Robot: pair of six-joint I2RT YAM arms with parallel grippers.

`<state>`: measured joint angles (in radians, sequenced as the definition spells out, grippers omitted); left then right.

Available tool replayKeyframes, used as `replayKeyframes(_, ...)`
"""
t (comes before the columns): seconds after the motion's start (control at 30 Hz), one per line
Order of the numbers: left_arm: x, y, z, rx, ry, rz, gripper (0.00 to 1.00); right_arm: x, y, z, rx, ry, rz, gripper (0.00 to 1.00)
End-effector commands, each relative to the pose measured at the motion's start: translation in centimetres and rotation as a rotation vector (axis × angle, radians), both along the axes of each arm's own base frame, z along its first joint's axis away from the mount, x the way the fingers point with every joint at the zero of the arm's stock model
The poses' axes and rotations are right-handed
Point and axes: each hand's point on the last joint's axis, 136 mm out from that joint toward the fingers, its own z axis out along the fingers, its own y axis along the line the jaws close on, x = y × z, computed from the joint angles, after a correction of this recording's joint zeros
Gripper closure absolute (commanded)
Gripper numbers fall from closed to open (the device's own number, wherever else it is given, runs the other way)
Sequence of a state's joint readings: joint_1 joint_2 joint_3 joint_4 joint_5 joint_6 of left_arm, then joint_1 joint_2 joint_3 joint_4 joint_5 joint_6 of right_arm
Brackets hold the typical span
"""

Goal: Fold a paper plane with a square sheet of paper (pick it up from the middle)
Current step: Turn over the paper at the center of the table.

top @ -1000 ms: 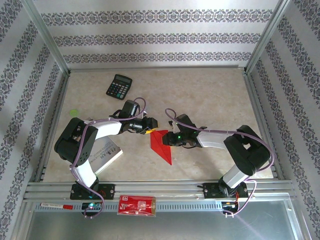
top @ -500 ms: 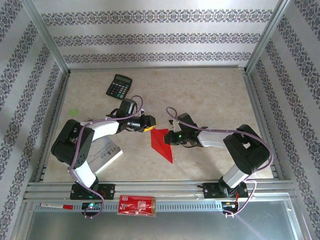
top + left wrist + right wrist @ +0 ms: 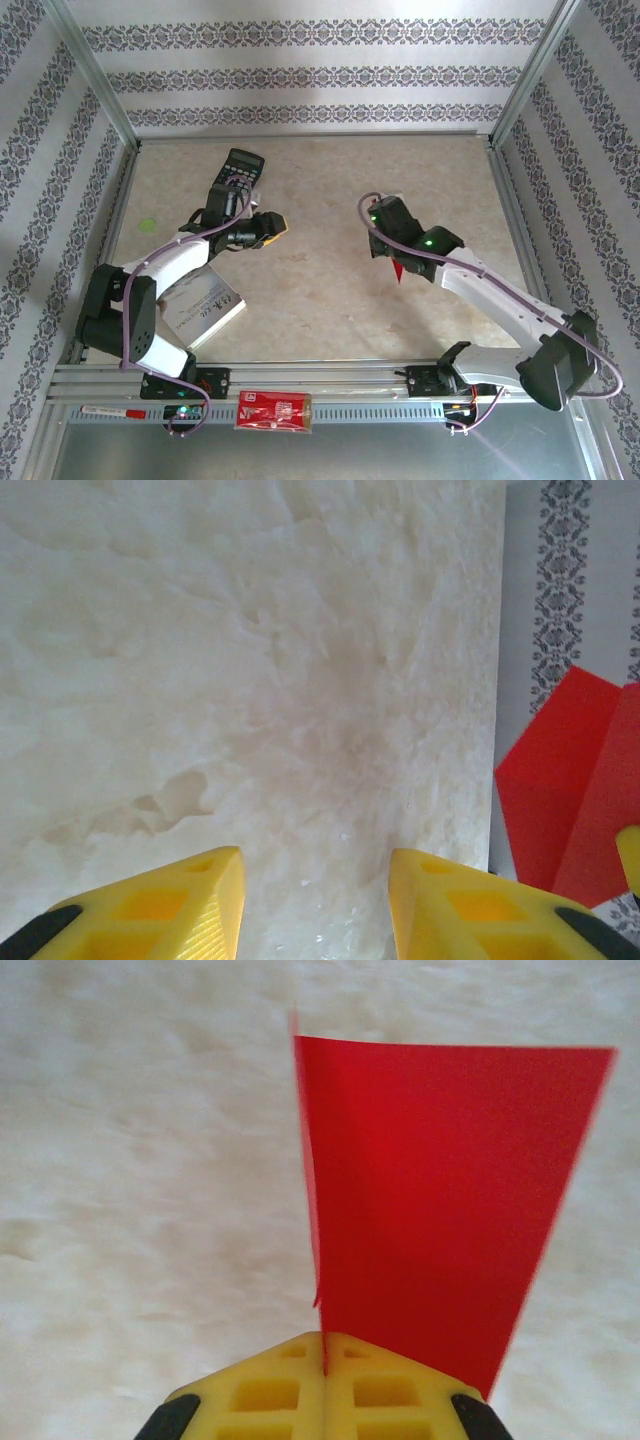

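- Paper (image 3: 440, 1190), red and folded: pinched between the fingertips of the right gripper (image 3: 325, 1345), extending beyond them above the table (image 3: 150, 1160).
- Left gripper (image 3: 316, 880): fingers spread, nothing between them, calculator (image 3: 240, 170) just beside it.

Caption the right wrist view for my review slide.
The right gripper's yellow fingertips pinch the folded red paper above the pale marbled table.
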<state>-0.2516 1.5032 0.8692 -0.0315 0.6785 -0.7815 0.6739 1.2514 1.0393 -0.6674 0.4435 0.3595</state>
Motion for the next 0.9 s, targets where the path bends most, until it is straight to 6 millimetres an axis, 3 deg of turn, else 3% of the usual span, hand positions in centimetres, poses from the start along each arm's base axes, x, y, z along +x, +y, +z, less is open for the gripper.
replayKeyframes(0.0, -0.8, 1.6, -1.2, 0.047, 0.033, 0.020, 0.58, -1.3, -4.5, -1.1, -0.478, 0.036, -0.074, 1.00)
replayKeyframes(0.2, -0.9, 2.8, -1.7, 0.055, 0.048, 0.065, 0.58, -1.6, -0.1, -5.3, -0.589, 0.114, -0.058, 1.00)
replayKeyframes(0.4, -1.0, 4.6, -2.6, 0.070, 0.068, 0.129, 0.57, -2.8, 5.8, -10.6, -0.475, 0.219, -0.006, 1.00)
replayKeyframes(0.53, -1.0, 5.8, -2.9, 0.069, 0.075, 0.176, 0.57, -3.0, 9.5, -13.1, -0.410, 0.266, 0.033, 0.98)
replayKeyframes(0.7, -1.5, 6.1, -3.0, 0.074, 0.083, 0.181, 0.56, -2.4, 14.6, -13.9, -0.247, 0.298, 0.088, 0.88)
replayKeyframes(0.87, -2.4, 5.5, -2.7, 0.028, 0.087, 0.177, 0.56, -2.4, 17.7, -10.6, -0.046, 0.276, 0.151, 0.80)
